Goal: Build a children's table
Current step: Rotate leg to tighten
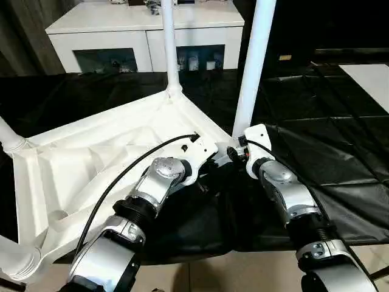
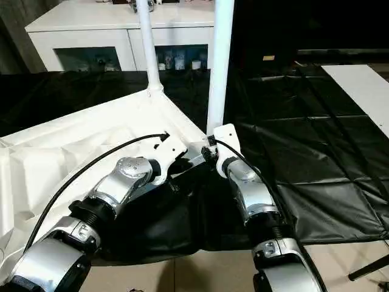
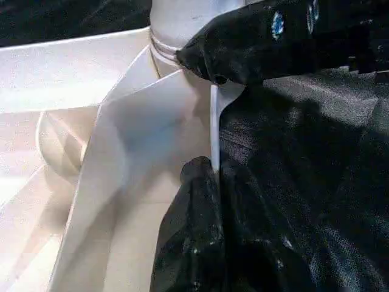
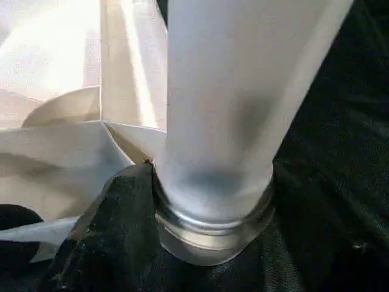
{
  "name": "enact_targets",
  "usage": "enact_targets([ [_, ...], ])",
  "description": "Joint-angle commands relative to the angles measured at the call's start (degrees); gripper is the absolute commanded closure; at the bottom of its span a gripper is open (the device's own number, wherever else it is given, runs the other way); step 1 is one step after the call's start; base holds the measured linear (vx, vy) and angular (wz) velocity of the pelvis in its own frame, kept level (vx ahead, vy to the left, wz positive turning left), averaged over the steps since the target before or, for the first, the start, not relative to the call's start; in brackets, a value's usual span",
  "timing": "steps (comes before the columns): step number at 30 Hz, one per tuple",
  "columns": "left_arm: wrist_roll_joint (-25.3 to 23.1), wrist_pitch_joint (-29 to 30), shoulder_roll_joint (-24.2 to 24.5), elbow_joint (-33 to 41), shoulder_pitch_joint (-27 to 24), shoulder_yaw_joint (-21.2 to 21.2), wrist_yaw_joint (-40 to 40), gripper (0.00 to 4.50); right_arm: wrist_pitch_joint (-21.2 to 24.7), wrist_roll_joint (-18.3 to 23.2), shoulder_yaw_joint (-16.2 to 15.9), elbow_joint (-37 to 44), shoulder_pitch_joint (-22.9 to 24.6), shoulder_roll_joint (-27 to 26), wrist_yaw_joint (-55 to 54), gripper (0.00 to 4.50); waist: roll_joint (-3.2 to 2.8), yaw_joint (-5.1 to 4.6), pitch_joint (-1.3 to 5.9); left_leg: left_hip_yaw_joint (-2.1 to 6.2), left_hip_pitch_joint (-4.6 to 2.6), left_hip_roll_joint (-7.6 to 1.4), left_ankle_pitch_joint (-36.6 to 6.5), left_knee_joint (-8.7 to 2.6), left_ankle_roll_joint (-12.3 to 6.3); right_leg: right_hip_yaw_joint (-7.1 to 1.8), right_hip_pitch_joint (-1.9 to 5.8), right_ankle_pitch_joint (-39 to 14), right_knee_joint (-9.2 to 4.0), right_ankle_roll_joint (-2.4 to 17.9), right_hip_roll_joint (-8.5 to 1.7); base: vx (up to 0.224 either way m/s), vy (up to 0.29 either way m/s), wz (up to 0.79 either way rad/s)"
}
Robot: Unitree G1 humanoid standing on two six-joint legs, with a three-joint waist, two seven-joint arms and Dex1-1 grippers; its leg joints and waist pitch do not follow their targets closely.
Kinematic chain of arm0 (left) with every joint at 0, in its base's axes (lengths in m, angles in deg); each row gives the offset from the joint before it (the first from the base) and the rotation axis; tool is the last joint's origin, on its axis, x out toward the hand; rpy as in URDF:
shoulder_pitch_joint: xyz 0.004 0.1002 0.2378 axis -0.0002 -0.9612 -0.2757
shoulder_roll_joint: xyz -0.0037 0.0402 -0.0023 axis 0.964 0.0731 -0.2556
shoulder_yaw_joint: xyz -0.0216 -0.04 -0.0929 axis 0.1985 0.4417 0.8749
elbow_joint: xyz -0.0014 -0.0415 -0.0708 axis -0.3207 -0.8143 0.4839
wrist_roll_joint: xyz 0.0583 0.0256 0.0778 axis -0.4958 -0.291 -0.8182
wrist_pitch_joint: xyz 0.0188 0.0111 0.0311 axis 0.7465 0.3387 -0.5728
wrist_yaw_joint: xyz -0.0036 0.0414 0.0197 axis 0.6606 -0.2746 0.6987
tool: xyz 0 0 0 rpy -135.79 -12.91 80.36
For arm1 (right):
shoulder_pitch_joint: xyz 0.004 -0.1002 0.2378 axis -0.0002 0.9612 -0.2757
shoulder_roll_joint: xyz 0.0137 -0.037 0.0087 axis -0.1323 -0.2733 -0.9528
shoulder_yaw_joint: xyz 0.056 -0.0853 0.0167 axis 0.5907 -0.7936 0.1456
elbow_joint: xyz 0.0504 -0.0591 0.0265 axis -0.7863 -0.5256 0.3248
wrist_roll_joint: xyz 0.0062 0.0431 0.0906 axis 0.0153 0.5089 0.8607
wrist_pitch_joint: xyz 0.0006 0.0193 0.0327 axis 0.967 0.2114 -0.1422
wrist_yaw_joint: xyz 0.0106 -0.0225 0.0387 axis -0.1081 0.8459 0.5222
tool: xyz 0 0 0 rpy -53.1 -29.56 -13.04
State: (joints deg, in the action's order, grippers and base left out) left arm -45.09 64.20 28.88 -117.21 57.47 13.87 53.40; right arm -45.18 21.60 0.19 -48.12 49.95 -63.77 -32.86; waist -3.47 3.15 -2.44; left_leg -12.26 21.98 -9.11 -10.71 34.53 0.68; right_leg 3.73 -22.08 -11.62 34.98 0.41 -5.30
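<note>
Across the middle and left of the head-camera frame, the white plastic rectangular table top lies upside down, ribbed underside up, on the large tabletop draped in black sheeting. Long white tapered round legs stand in its rounded corner sockets: one rises from the far corner at upper centre, another stands at the near right corner, and parts of two more show at the left edge and in the lower left corner. The left claw sits at the top's near edge, just beside the near right corner; the wrist view shows one black finger on each side of the thin white rim, so it appears to pinch that edge narrowly. The right claw is at the base of the near right leg, with a black finger touching the threaded collar; it stands partly open, but whether it grips the leg cannot be told. A white cabinet with glass doors stands at the upper left behind the tabletop.
</note>
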Motion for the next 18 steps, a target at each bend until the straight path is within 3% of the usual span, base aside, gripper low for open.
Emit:
enact_targets([
  [1,0.73,-2.71,-1.81,-0.84,-0.64,-1.41,0.94,4.5,-1.09,0.59,-1.93,1.41,0.18,-1.56,2.01,0.93,1.52,0.02,3.53,2.54,-1.12,-4.17,-9.19,-4.13,-4.03,-2.77,2.02,-8.96,-4.38,12.14,-4.27,0.0,0.0,0.0],
  [5,0.69,-4.23,-0.72,-1.12,-0.83,-1.61,2.69,4.5,-1.26,1.99,-1.25,2.01,0.29,0.2,4.58,0.58,1.79,0.04,3.5,2.5,-1.1,-4.1,-9.6,-4.13,-4.12,-2.78,2.12,-8.74,-4.39,12.41,-4.33,0.0,0.0,0.0],
  [8,0.9,-5.85,1.14,-0.02,-1.76,-1.76,5.79,4.5,-1.07,3.47,-2.92,4.08,1.1,5.04,13.54,0.27,1.74,0.31,3.52,2.43,-0.94,-4.13,-8.38,-3.94,-5.25,-2.75,2.19,-7.02,-4.26,12.62,-4.34,0.0,0.0,0.0],
  [9,1.11,-6.53,2.95,1.29,-2.74,-1.78,8.43,4.5,-2.08,4.01,-5.37,6.9,2.73,10.48,23.67,0.27,1.62,0.43,3.57,2.47,-0.85,-4.05,-8.26,-3.84,-5.53,-2.65,2.37,-6.66,-4.18,12.58,-4.32,0.0,0.0,0.0],
  [10,1.14,-6.56,3.13,1.44,-2.84,-1.77,8.7,4.5,-2.23,4.03,-5.58,7.2,2.91,11.03,24.64,0.27,1.82,0.77,3.46,2.45,-0.85,-4.29,-8.54,-3.76,-6.26,-2.68,2.55,-6.22,-4.21,12.24,-4.35,0.0,0.0,0.0],
  [12,1.56,-7.29,4.96,2.95,-3.89,-1.88,11.63,4.5,-4.01,4.41,-7.06,9.98,4.63,15.99,32.93,0.27,1.54,0.81,3.45,2.4,-0.75,-4.33,-8.74,-3.71,-6.67,-2.7,2.39,-6.83,-4.18,12.42,-4.41,0.0,0.0,0.0],
  [16,3.45,-8.42,7.36,6.11,-5.89,-2.14,18.1,4.5,-5.18,5.47,-7.0,12.04,5.81,20.21,39.37,0.27,1.59,0.71,3.34,2.44,-0.86,-4.56,-10.12,-3.83,-6.31,-2.56,2.13,-9.51,-4.41,13.37,-4.35,0.0,0.0,0.0],
  [18,6.06,-7.98,10.36,11.17,-8.57,-3.08,25.65,4.5,-6.01,6.44,-7.25,13.12,6.08,22.82,43.24,0.27,1.54,0.71,3.26,2.47,-0.97,-4.63,-10.96,-3.97,-5.66,-2.56,2.05,-10.98,-4.48,13.55,-4.31,0.0,0.0,0.0],
])
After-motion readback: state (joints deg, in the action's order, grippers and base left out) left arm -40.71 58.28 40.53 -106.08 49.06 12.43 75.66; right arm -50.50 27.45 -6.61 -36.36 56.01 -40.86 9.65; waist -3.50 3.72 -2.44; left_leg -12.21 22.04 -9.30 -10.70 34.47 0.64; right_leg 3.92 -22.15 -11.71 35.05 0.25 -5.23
